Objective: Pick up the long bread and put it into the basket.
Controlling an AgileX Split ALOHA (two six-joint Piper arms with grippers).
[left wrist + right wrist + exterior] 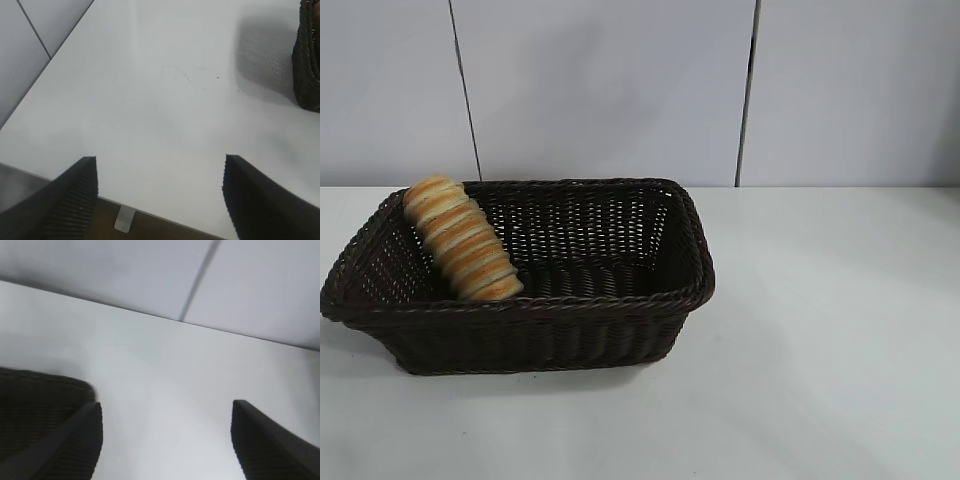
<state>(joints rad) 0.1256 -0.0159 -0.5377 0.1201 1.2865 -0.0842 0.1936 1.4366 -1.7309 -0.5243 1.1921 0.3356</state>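
While the bread (pixel 461 239) lay in the basket (pixel 600 330), both grippers stood open and empty.

The loaf rested at the basket's left end in the exterior view, tilted, one end up on the back rim and the other down near the front rim. The left gripper (pixel 160 187) hung over the bare white table (pixel 160 100) with jaws wide apart, a basket corner off to one side. The right gripper (pixel 167 432) also had its jaws spread, holding nothing, the basket rim beside one finger (pixel 70 450).
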